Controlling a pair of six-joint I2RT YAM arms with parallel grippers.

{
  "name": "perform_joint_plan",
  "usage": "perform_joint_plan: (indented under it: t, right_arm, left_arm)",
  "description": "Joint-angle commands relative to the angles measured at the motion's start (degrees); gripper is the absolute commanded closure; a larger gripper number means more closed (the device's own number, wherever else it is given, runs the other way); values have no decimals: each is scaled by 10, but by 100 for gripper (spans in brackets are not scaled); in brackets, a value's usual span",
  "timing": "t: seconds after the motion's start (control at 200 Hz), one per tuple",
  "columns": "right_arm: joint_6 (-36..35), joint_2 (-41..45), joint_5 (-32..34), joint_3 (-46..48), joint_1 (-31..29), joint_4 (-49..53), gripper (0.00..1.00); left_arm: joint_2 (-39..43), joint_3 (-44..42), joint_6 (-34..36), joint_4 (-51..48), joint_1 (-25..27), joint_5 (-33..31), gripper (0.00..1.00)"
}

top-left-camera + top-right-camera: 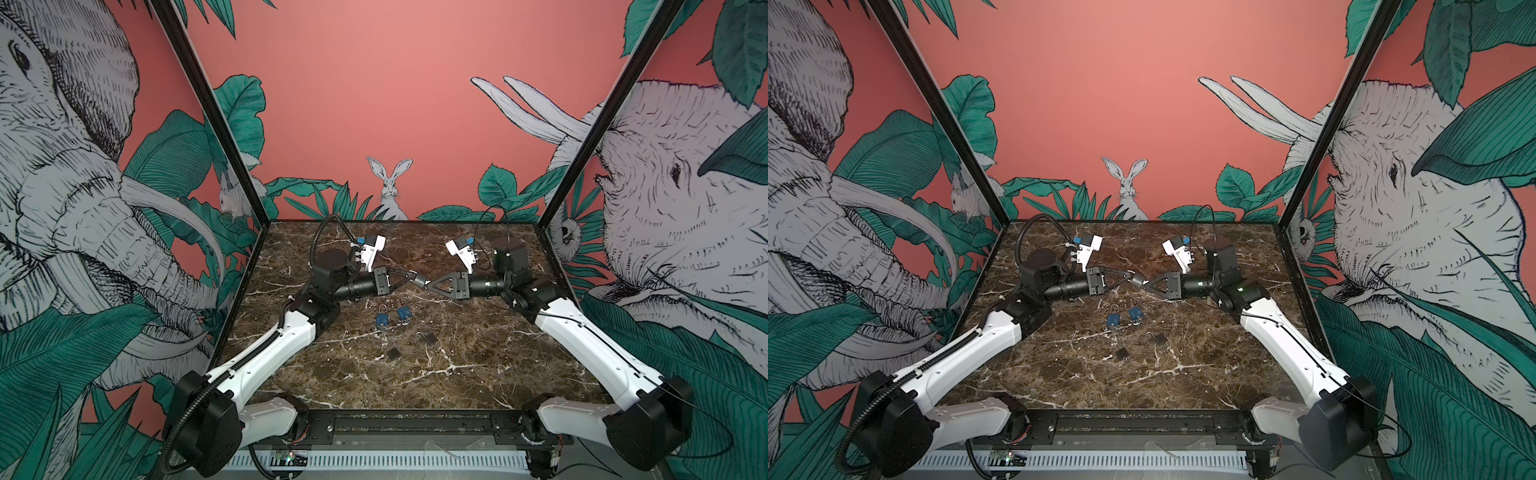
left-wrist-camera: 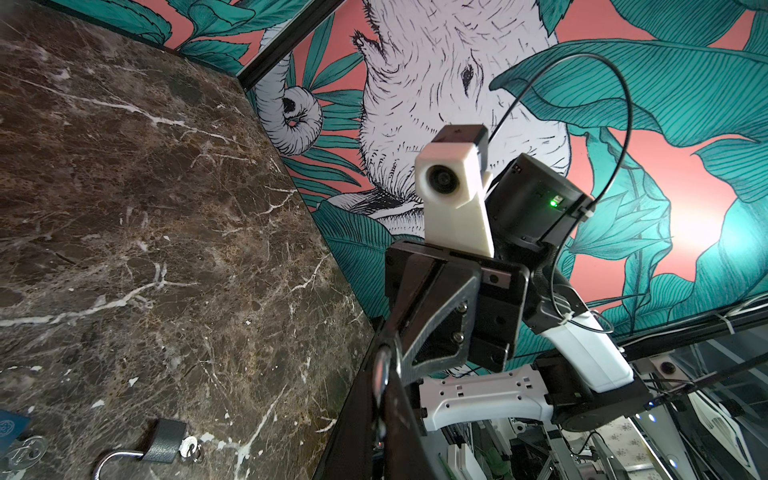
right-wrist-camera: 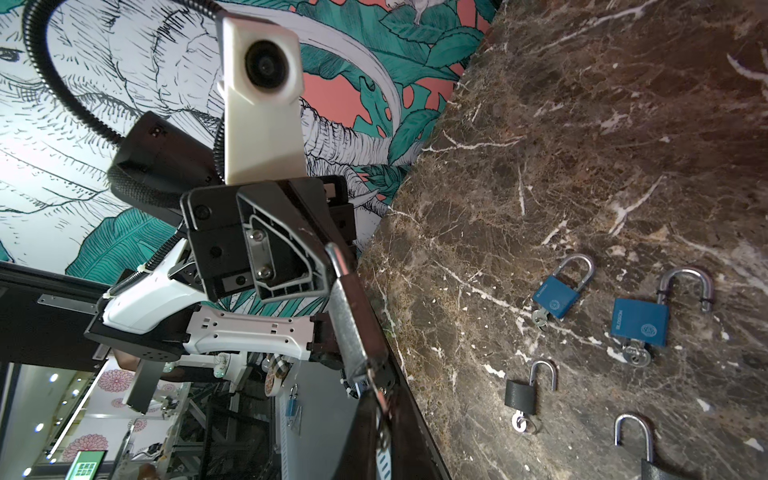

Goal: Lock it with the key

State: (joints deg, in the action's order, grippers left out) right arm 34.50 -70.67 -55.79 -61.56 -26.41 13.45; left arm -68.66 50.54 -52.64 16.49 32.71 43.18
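Note:
A dark grey padlock point(image 1: 420, 279) point(image 1: 1138, 279) hangs in the air over the middle of the marble table, between my two grippers. My left gripper point(image 1: 412, 275) point(image 2: 382, 399) is shut on its silver shackle point(image 2: 380, 368). From the opposite side, my right gripper point(image 1: 427, 284) point(image 3: 380, 415) is shut on the key point(image 3: 379, 395), which sticks out of the bottom of the padlock's body point(image 3: 349, 316). The keyhole itself is hidden between the fingers.
Several padlocks with open shackles and keys in them lie on the table point(image 1: 478, 374) nearer the front. Two are blue point(image 1: 382, 319) point(image 1: 404, 312) and two are dark point(image 1: 428, 338) point(image 1: 393, 354). Black frame posts and patterned walls close in the sides and back.

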Motion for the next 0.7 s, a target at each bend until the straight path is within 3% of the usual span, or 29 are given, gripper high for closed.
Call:
perform_joint_plan:
  t: [0.0, 0.22, 0.525, 0.695]
  right_arm:
    - [4, 5, -17, -4, -4, -30, 100]
    - [11, 15, -24, 10, -4, -36, 100]
    - [42, 37, -36, 44, 18, -79, 100]
    - [51, 39, -38, 52, 29, -91, 100]
  left_arm:
    - [9, 14, 7, 10, -1, -13, 100]
    - [19, 6, -13, 39, -20, -12, 100]
    - [29, 11, -52, 75, -78, 41, 100]
    - [33, 11, -48, 66, -83, 57, 100]
